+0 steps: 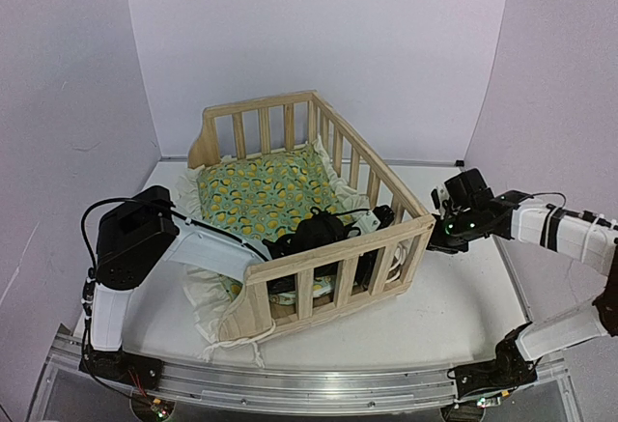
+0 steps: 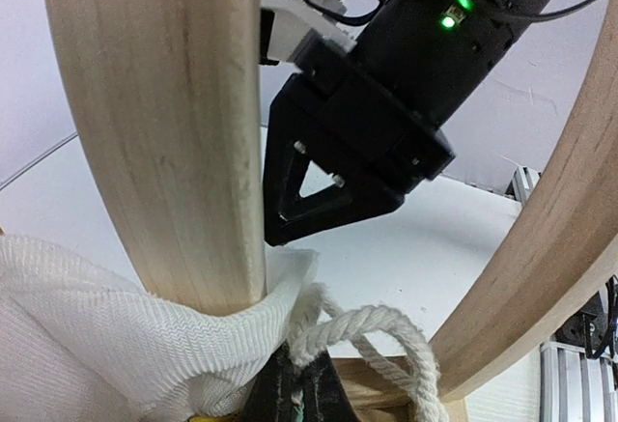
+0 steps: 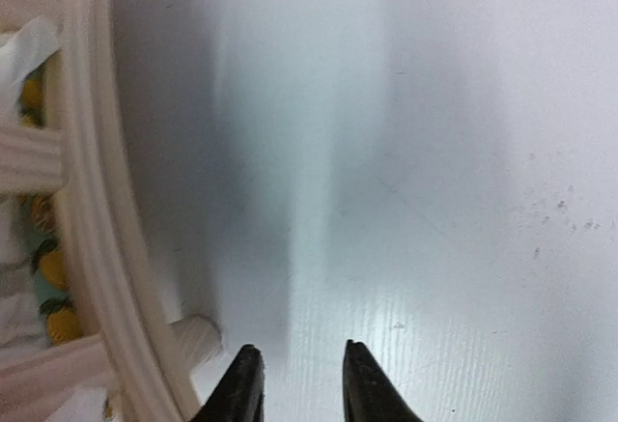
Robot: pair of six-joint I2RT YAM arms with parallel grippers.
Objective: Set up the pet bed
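The pine pet bed frame stands mid-table with the green-yellow cushion inside. The cushion's cream ruffle spills out at the front left. My left arm reaches across the cushion to the bed's front right corner. My left gripper is shut on the cushion's edge, where the white ruffle and a white cord meet beside a slat. My right gripper is open and empty just outside that corner, over bare table next to the rail. I cannot pick out the small pillow.
The right gripper's black body shows between the slats in the left wrist view. White table lies to the right of the bed. A metal rail runs along the near edge. Pale walls enclose the table.
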